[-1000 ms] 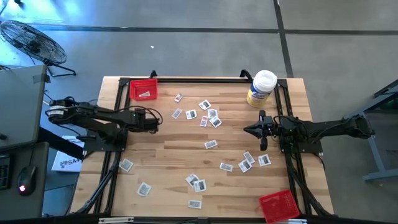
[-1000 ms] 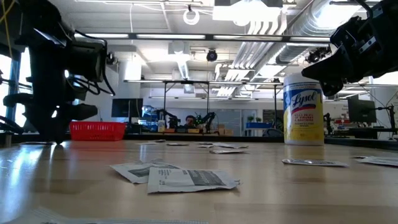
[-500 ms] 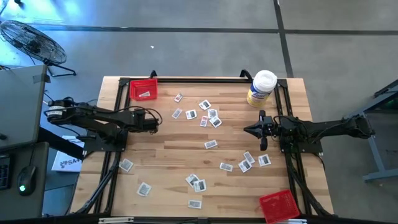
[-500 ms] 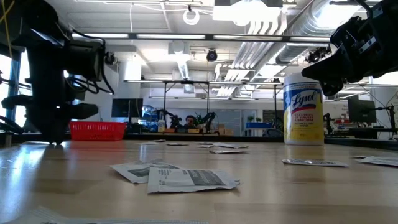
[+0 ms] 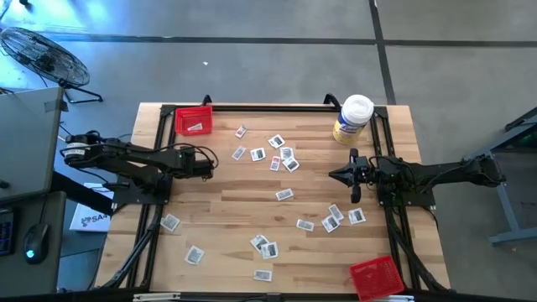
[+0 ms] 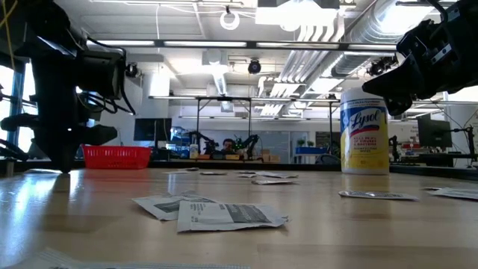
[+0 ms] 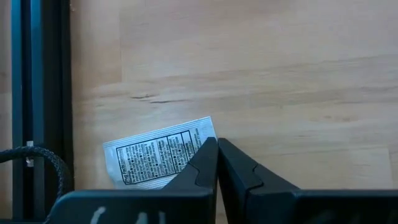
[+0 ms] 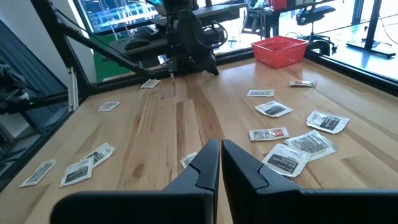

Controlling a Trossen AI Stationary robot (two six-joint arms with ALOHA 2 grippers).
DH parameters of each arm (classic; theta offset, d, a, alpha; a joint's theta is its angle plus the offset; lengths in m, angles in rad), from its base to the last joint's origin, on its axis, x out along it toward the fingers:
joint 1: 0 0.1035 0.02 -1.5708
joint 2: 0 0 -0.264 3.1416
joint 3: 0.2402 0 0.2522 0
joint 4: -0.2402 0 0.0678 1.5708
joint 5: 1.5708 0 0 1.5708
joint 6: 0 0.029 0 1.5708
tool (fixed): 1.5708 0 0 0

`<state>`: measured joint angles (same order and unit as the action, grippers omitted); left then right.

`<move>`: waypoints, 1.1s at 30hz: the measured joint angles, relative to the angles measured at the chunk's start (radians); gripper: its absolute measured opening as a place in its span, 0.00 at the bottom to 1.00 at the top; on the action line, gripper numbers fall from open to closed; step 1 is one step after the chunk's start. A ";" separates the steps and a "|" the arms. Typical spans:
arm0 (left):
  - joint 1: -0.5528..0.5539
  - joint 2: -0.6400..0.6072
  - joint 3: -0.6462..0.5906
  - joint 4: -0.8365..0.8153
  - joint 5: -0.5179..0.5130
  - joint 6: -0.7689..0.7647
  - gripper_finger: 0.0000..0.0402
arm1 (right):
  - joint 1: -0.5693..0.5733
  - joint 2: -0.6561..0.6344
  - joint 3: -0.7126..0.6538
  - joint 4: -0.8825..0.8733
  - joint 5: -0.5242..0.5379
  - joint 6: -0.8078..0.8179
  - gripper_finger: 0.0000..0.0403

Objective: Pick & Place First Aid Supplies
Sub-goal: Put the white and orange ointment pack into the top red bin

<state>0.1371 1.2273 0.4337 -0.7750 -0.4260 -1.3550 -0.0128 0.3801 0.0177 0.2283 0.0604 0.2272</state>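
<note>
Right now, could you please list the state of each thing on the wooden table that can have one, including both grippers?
Left gripper: shut, empty, above a packet.
Right gripper: shut, empty, raised over the table.
Red mesh tray at the far left corner: upright, holds one packet.
Red mesh tray at the near right corner: upright, looks empty.
White-lidded yellow tub: upright, lid on.
Small flat white-and-grey packets: lying flat, scattered on the wood.
</note>
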 joint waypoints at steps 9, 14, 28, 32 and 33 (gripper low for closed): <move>0.001 0.001 0.068 0.208 0.081 0.189 0.01 | 0.000 0.000 0.000 0.000 0.000 0.000 0.03; 0.001 0.000 0.120 0.221 0.102 0.248 0.01 | 0.000 0.000 0.000 0.000 0.000 0.000 0.03; 0.000 -0.001 0.147 -0.225 0.159 0.003 0.25 | 0.000 0.000 0.000 0.000 0.000 0.000 0.03; 0.000 -0.001 0.107 -0.162 0.197 0.000 0.31 | 0.000 0.000 0.000 0.000 0.000 0.000 0.03; 0.000 -0.001 0.098 -0.157 0.204 0.003 0.32 | 0.000 0.000 0.000 0.000 0.000 0.000 0.03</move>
<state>0.1375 1.2266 0.5321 -0.9318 -0.2219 -1.3518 -0.0127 0.3799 0.0179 0.2283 0.0605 0.2269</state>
